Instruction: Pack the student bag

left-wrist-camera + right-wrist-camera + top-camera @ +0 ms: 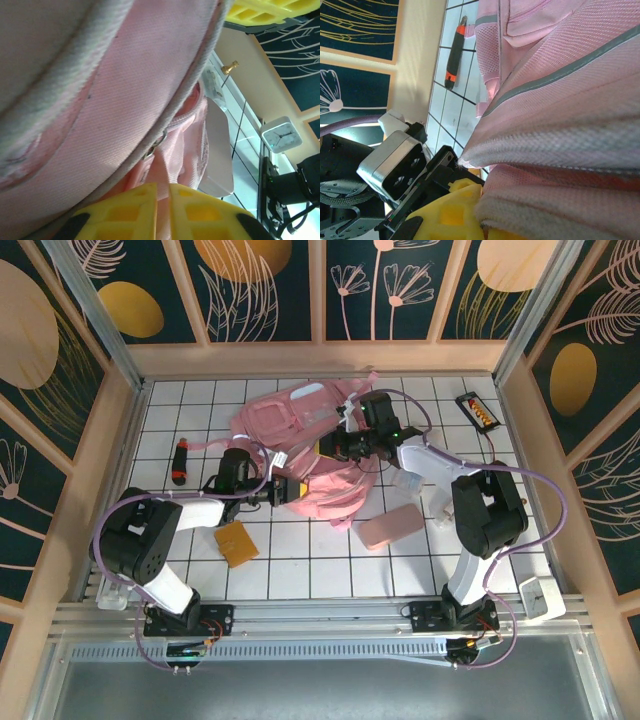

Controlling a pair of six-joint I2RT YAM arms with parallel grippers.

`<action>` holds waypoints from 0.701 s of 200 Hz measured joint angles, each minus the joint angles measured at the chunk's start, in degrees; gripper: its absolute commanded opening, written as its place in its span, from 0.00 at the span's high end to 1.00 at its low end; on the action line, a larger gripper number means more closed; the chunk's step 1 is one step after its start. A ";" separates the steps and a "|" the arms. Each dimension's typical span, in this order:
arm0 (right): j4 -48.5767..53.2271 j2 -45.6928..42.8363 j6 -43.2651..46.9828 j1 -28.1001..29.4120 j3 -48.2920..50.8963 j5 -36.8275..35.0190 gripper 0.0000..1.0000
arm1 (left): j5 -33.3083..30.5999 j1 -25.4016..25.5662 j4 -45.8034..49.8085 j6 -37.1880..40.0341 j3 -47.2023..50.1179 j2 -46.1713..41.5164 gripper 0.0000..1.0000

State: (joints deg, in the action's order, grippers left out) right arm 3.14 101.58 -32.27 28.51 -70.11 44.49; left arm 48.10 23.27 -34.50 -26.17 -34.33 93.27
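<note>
Backpack (pixel 285 420) slumped mid-table, twd the far side; L gripper (pixel 287 490) jaws slightly apart on a fold of its near edge, R gripper (pixel 335 448) buried in the fabric, jaws can't tell. Risk: w/ that gap the cloth may slip free, or the sagging bag may drag into the flat pink case (pixel 390 527) just beside it. Surface: white gridded tabletop (pixel 300 580), boxed in by wood-framed dark floral panels (pixel 265 290).
</note>
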 measured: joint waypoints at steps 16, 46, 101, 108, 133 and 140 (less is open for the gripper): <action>-0.28 0.07 -0.20 0.00 0.00 0.09 1.00 | 0.11 0.00 -0.04 -0.68 0.00 0.02 0.68; -0.33 0.37 -0.24 0.00 0.00 0.15 1.00 | -1.18 0.39 -0.02 -1.18 0.00 0.00 0.60; -0.37 0.44 -0.22 0.00 0.00 -0.11 1.00 | -3.72 0.79 1.38 -1.99 -1.40 0.85 0.54; -0.37 0.44 -0.22 0.00 0.00 -0.33 1.00 | -4.00 0.83 1.66 -2.08 -1.86 1.29 0.53; -0.37 0.50 -0.26 0.00 0.00 -0.96 1.00 | -5.07 0.85 1.55 -3.10 -1.99 1.51 0.52; -0.37 0.50 -0.28 0.02 0.00 -0.98 1.00 | -5.35 0.87 1.68 -3.28 -2.05 1.51 0.52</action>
State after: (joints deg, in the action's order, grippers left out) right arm 2.76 102.08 -32.56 28.53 -70.11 43.51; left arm 42.74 24.14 -32.82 -29.45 -36.38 94.78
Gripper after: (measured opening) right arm 0.043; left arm 0.475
